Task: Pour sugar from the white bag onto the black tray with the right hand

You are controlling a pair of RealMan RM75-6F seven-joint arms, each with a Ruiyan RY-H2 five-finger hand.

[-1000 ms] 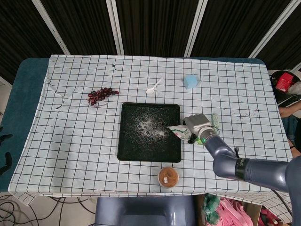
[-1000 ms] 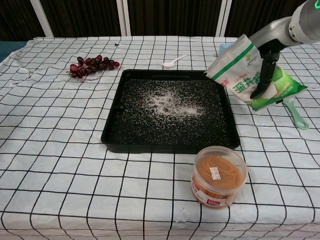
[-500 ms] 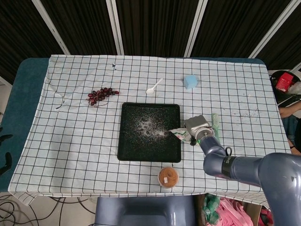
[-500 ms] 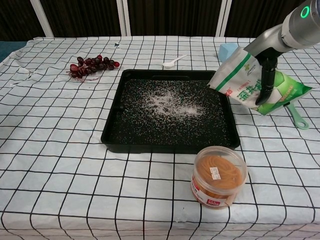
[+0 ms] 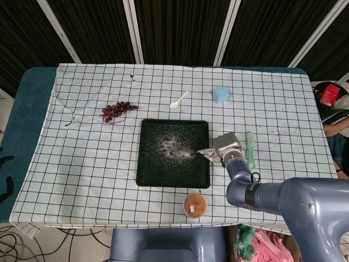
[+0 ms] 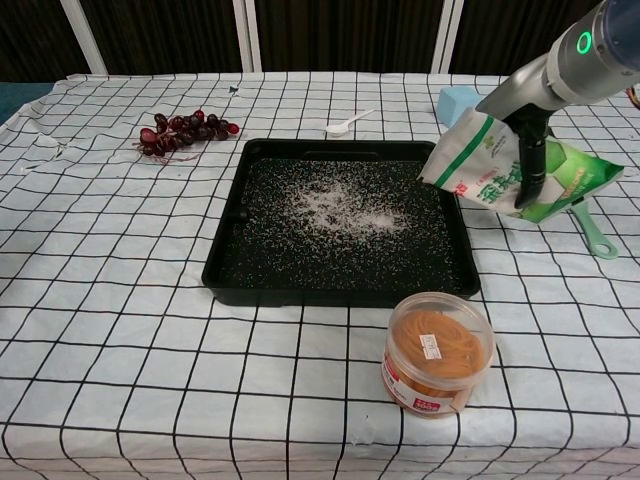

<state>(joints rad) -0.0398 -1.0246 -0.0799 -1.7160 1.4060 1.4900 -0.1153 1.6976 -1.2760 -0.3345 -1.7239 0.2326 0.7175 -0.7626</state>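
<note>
You're gripping the white bag (image 6: 487, 170) in your right hand (image 6: 531, 170), tilting it just over the right edge of the black tray (image 6: 225, 262). Sugar (image 6: 340, 208) is sitting scattered across the tray's middle. Your left hand is showing only at the far left edge of the head view.

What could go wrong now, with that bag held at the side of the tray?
The white bag, held by the right hand, hangs at the black tray's right rim, so sugar might spill onto the checked cloth instead. Only thin fingers seem to clamp it, so it could slip. The green brush lies right under the bag and might get knocked when the bag comes down.
</note>
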